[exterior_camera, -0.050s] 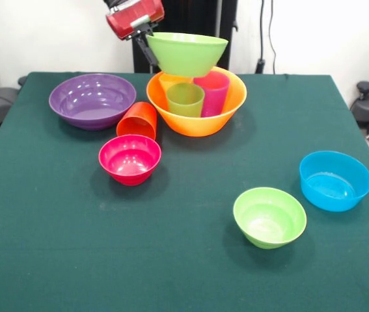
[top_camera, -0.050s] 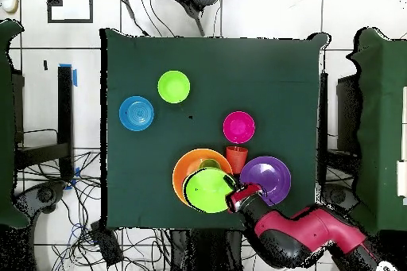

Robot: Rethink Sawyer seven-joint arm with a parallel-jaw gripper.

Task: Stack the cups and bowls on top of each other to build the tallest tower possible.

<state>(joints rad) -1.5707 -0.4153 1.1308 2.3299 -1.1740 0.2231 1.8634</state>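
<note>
The large orange bowl (exterior_camera, -0.050s: 197,123) (top_camera, -0.050s: 180,174) stands at the back of the table with the yellow cup (exterior_camera, -0.050s: 168,80), the light green cup (exterior_camera, -0.050s: 185,99) and the magenta cup (exterior_camera, -0.050s: 214,92) upright inside it. The large light green bowl (exterior_camera, -0.050s: 187,53) (top_camera, -0.050s: 208,190) is held tilted right over these cups; whether it rests on them I cannot tell. My gripper (exterior_camera, -0.050s: 150,53) (top_camera, -0.050s: 231,199) is shut on this bowl's rim, at its left in the front view. The orange-red cup (exterior_camera, -0.050s: 137,120) (top_camera, -0.050s: 236,156) lies on its side against the orange bowl.
The wide purple bowl (exterior_camera, -0.050s: 92,99) (top_camera, -0.050s: 266,179) stands left of the orange bowl in the front view. Just in front of the fallen cup is the small pink-red bowl (exterior_camera, -0.050s: 130,158) (top_camera, -0.050s: 238,126). The small light green bowl (exterior_camera, -0.050s: 269,216) (top_camera, -0.050s: 173,87) and the blue bowl (exterior_camera, -0.050s: 335,180) (top_camera, -0.050s: 136,113) stand at the front right.
</note>
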